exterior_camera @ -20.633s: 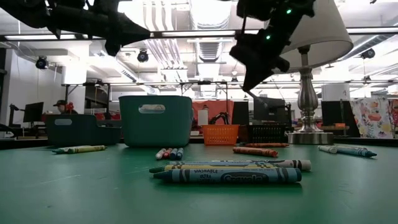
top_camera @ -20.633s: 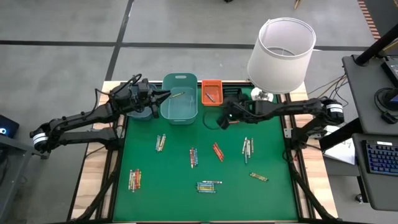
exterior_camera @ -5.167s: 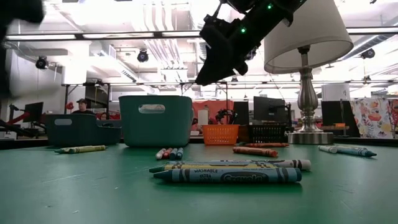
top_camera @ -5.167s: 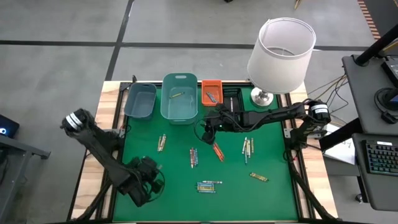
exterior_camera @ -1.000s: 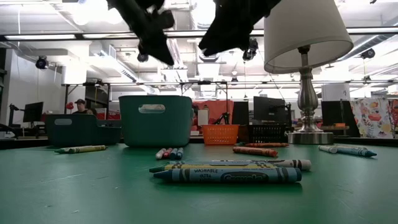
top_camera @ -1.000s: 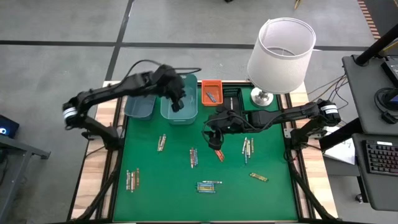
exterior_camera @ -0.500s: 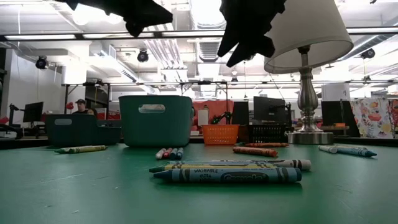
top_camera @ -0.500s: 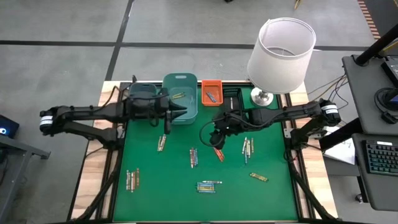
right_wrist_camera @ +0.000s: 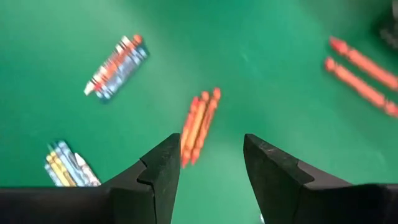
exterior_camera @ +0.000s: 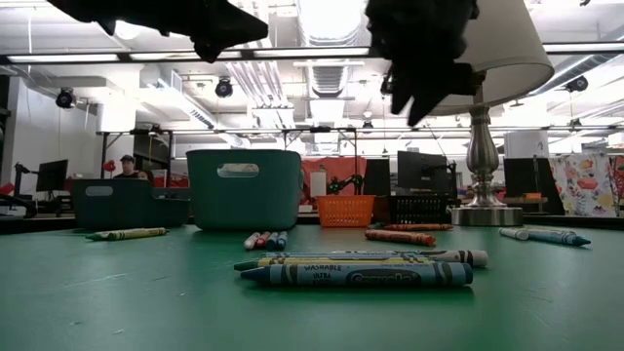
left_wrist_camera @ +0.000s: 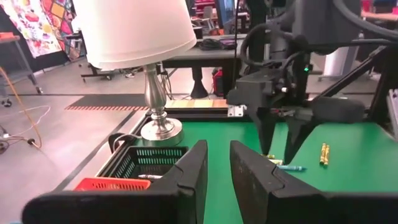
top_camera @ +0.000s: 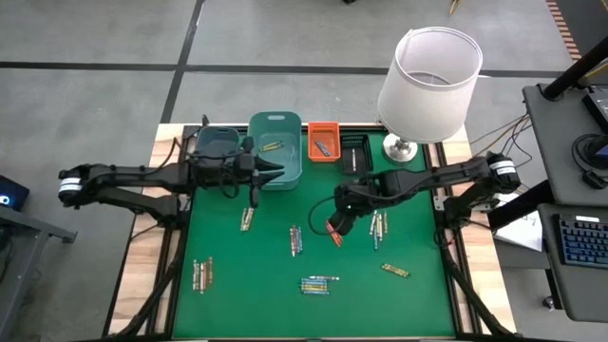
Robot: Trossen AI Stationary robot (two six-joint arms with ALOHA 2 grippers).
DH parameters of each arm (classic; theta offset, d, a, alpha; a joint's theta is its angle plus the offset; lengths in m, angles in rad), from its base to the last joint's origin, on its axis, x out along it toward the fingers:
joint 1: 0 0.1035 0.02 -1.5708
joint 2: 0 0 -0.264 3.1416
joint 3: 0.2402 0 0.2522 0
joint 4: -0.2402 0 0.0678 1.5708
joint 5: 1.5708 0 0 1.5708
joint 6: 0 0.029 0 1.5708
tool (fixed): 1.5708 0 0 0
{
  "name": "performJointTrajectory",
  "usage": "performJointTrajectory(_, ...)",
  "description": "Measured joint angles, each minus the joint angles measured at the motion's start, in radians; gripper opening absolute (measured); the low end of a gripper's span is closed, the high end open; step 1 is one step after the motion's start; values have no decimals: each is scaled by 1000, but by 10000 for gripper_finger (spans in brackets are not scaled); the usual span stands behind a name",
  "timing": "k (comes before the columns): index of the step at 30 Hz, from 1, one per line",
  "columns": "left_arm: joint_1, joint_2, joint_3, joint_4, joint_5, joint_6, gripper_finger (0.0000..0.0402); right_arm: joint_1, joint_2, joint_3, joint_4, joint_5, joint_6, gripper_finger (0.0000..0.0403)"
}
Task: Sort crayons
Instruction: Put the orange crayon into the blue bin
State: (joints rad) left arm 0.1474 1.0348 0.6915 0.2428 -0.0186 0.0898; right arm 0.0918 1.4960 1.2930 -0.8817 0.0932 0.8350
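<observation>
Orange crayons (right_wrist_camera: 199, 124) — a small bundle — lie on the green desk (top_camera: 418, 304) straight below the right gripper (top_camera: 338, 226), between its spread, empty fingers; their long axis runs roughly crosswise to the line from finger to finger, so I'd expect little or no wrist turn before closing. Right arm is clearly nearer. Other crayon clusters sit well apart, leaving open room all round. Left gripper (top_camera: 255, 179) waits near the teal bin (top_camera: 275, 142), jaws a narrow slot, holding nothing visible.

My overhead cam looks straight down, the low one skims level across the table (top_camera: 418, 304), both sharing its crayons (top_camera: 319, 284).
</observation>
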Motion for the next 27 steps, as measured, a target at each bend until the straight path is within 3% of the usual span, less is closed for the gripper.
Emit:
performJointTrajectory(10,0,24,1,2,0,36,52,66,56,-1,-75,-27,152,164)
performJointTrajectory(18,0,35,1,2,0,33,52,62,149,-1,-75,-22,124,164)
performJointTrajectory(27,0,35,1,3,0,33,52,44,244,2,-39,60,102,164)
